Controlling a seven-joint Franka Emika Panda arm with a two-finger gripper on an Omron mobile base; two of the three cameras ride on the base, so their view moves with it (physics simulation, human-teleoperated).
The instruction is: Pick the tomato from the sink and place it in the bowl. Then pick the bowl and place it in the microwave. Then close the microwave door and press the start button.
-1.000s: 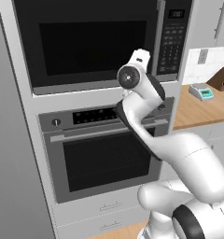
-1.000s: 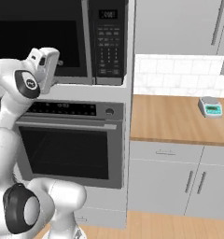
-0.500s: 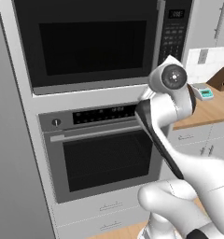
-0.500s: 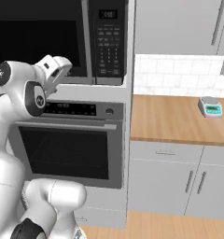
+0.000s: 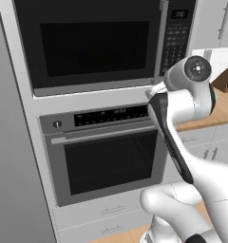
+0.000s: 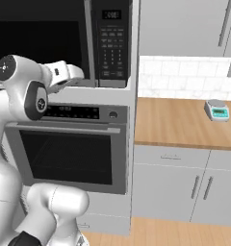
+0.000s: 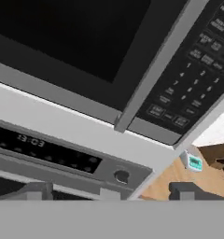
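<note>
The microwave [image 5: 94, 45] is built in above a wall oven, and its dark glass microwave door [image 6: 40, 48] stands shut, flush with the steel frame. The button panel [image 6: 110, 45] runs down its right side. My gripper [image 6: 78, 73] hovers just under the door's lower right corner, close to the panel [image 7: 191, 79]. It is open, with the fingertips [image 7: 37, 190] wide apart and nothing between them. In the hand view the door glass [image 7: 76, 32] lies upper left. The tomato, the sink and the bowl are out of view.
A wall oven [image 5: 106, 156] with a bar handle and a display strip sits right below the microwave. To the right runs a wooden counter [image 6: 175, 120] with a small scale [image 6: 217, 110] and a knife block [image 5: 227, 78]. A tall grey panel [image 5: 11, 166] stands at the left.
The arm has swung right: the hand moved from in front of the door's lower right part to below its corner, by the panel. The door stayed shut and the jaws open.
</note>
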